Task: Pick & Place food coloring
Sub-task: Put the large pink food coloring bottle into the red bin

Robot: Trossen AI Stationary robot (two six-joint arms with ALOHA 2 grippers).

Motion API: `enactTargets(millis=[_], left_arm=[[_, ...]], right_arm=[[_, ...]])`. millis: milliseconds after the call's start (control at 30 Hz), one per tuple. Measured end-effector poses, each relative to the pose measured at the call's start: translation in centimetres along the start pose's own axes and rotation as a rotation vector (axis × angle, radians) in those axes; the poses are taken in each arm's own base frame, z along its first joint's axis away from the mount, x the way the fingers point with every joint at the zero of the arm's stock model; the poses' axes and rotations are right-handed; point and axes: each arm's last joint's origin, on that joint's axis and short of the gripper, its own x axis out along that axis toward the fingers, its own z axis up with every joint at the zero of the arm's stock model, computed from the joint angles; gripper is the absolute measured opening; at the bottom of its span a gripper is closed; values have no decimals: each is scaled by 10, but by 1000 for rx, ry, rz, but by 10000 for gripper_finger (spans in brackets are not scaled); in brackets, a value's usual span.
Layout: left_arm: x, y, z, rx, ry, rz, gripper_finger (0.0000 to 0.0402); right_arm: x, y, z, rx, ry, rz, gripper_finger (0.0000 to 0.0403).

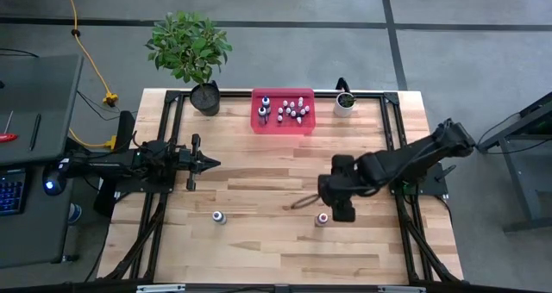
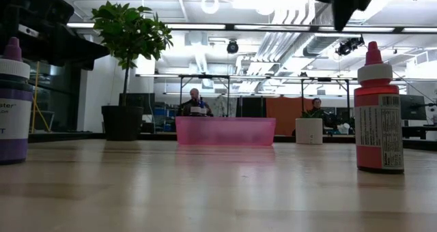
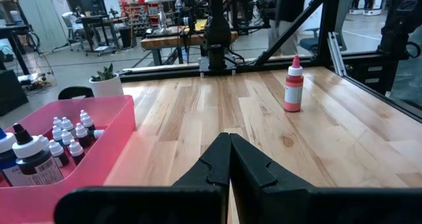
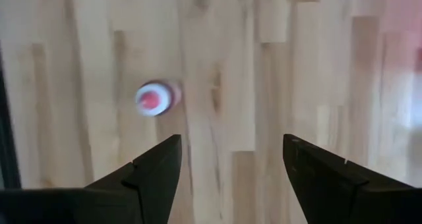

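the red food coloring bottle (image 2: 379, 112) stands upright on the table (image 1: 259, 250), long axis vertical, cap up, near the front edge, right of centre. the right gripper (image 4: 231, 161) hovers above it, fingers spread and empty. a purple bottle (image 2: 13, 102) stands upright to its left, well apart. the pink tray (image 1: 282, 125) of small bottles sits at the far edge between two plant pots. the left gripper (image 3: 229, 159) waits at the left, fingers pressed together.
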Motion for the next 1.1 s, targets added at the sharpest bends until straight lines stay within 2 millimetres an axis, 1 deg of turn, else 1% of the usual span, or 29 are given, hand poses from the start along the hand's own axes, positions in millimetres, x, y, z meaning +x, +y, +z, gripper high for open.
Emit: enactTargets(millis=[100,200,367,533,733,933,1000,1100], left_arm=[[0,0,0,0,0,0,0],[0,0,0,0,1,0,0],[0,0,0,0,0,0,0],[0,0,0,0,0,0,0],[0,0,0,0,0,0,0],[0,0,0,0,0,0,0],[0,0,0,0,0,0,0],[0,0,0,0,0,0,0]], right_arm=[[0,10,-4,-50,2,21,253],[1,18,-3,-62,-18,36,253],[9,35,1,-109,-60,86,253],[21,49,1,-186,-24,117,253],[36,58,5,-206,-2,117,252],[48,61,7,-207,23,100,252],[49,61,7,-200,25,98,252],[60,61,4,-151,29,107,252]])
